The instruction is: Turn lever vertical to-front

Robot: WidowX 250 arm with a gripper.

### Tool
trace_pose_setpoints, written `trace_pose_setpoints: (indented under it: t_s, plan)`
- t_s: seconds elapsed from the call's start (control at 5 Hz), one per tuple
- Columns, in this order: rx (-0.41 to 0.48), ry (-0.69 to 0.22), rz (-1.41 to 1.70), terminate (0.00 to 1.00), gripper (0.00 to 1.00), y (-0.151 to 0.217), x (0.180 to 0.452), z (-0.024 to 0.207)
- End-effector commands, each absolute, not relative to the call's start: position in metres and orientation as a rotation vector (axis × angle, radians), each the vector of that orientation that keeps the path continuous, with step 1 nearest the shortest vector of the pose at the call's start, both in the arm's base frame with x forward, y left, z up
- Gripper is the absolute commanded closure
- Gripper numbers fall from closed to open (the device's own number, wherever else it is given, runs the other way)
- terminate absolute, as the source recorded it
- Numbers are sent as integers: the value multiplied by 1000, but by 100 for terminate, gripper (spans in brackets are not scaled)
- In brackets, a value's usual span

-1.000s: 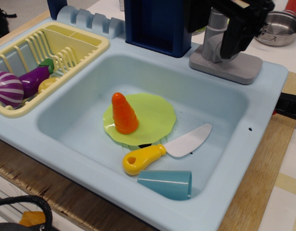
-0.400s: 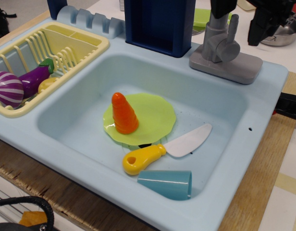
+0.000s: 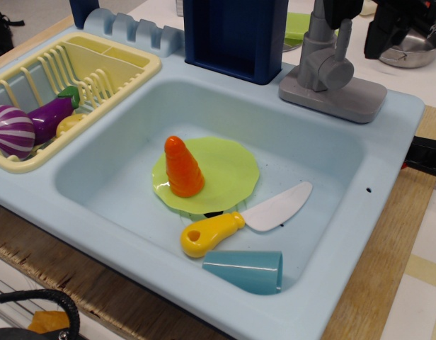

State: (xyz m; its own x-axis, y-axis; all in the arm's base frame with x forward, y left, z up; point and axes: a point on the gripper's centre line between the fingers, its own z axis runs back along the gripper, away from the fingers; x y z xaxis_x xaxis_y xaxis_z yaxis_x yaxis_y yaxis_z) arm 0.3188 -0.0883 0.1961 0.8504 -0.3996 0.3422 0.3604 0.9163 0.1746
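Observation:
The grey lever (image 3: 326, 62) stands on its flat grey base (image 3: 333, 95) at the sink's back right corner. Its slim stem (image 3: 343, 37) points up and its thick rounded end faces the front. My gripper (image 3: 363, 18) is at the top edge of the view, just above and to the right of the lever. Its black fingers (image 3: 382, 30) stand apart with nothing between them, and they do not touch the lever.
A tall dark blue block (image 3: 236, 35) stands left of the lever. The light blue sink (image 3: 388, 177) holds a green plate (image 3: 228, 166) with an orange carrot (image 3: 182, 166), a yellow-handled knife (image 3: 243, 219) and a blue cup (image 3: 245, 270). A yellow rack (image 3: 126, 67) is at the left and a steel pot (image 3: 409, 46) at the back right.
My gripper was down around the lever a second ago. It has let go, opened and risen up and to the right. The lever's stem now shows standing upright.

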Motion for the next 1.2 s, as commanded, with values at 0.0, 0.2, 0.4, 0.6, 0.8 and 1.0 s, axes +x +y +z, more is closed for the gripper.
trace_pose_setpoints:
  t_s: [0.0, 0.2, 0.4, 0.6, 0.8, 1.0]
  plan:
    - [111, -407, -370, 0, 100, -84, 316, 199]
    - [107, -378, -351, 0, 100, -80, 310, 192]
    - [92, -346, -308, 0, 100, -75, 297, 180]
    - [64, -308, -265, 0, 100, -70, 286, 165]
    - [23, -212, -224, 0, 100, -66, 277, 153]
    - [-10, -173, -195, 0, 100, -62, 267, 139]
